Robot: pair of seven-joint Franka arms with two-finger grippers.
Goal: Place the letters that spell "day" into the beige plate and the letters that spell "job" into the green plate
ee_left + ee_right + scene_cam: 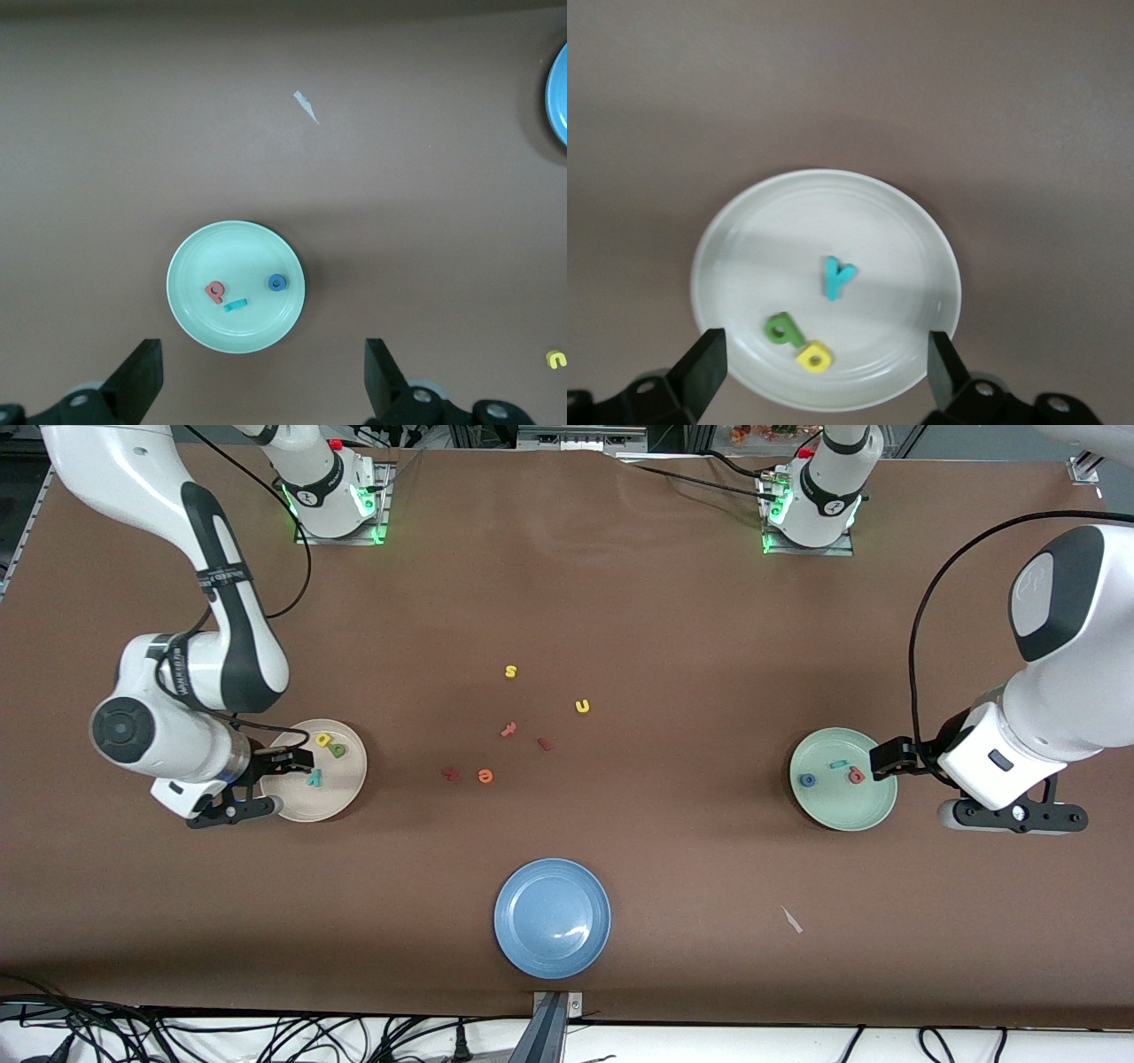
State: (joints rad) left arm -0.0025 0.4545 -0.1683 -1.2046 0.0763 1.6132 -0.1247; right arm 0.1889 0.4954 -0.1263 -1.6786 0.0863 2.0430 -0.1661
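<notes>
The beige plate (332,797) (762,239) lies at the right arm's end and holds a yellow letter (323,739) (814,357), a dark green letter (337,750) (782,329) and a teal "y" (314,779) (836,277). My right gripper (270,784) (824,347) hangs open over that plate's edge, holding nothing. At the left arm's end, the green plate (842,806) (204,328) holds a blue "o" (807,780) (278,282), a teal "j" (837,763) (235,305) and a salmon letter (855,776) (214,290). My left gripper (917,786) (262,359) is open and empty beside its rim.
Loose letters lie mid-table: a yellow "s" (510,671), a yellow "u" (582,707), an orange "e" (485,776) and dark red ones (450,774). A blue plate (552,917) sits nearest the front camera. A white scrap (791,919) lies beside it.
</notes>
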